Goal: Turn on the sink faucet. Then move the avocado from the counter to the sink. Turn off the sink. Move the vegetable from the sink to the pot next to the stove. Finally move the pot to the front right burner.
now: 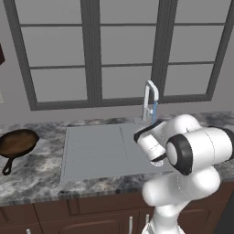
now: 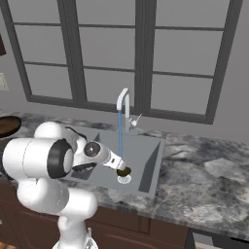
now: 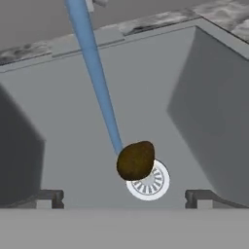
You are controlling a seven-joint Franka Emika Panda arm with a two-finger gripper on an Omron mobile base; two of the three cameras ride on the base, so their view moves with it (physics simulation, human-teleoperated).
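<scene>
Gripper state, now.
Gripper: open, holding nothing; the avocado lies free on the sink floor by the drain, under the running water.

Robot arm (image 1: 192, 155): glossy white, rounded link shells of bulbous form, separated by dark, near-black joint bands. A circular grey cap closes the large joint housing. Wrist section: white cylinder with black collar. Fingers (image 3: 51, 198): small, dark grey, blocky tips with stepped inner edges.

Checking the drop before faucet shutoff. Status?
Pincer open, empty, above the sink basin. Avocado on the drain, under the running water stream. Nothing in the way.
</scene>
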